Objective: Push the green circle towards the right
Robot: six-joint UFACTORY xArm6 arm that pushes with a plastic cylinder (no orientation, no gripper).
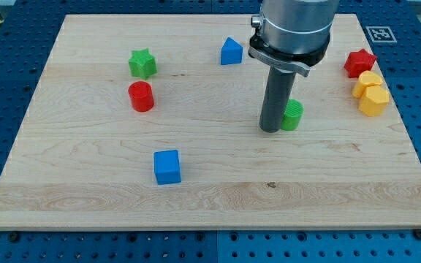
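The green circle (293, 115) lies right of the board's middle, partly hidden by my rod. My tip (270, 129) rests on the wooden board (210, 197) right against the green circle's left side, touching or nearly touching it. The rod rises from there to the arm's grey body at the view's top.
A green star (142, 63) and a red cylinder (141, 96) sit at the upper left. A blue house-shaped block (231, 52) is at the top middle, a blue cube (167, 166) at the lower left. A red star (359, 63) and two yellow blocks (371, 94) sit at the right edge.
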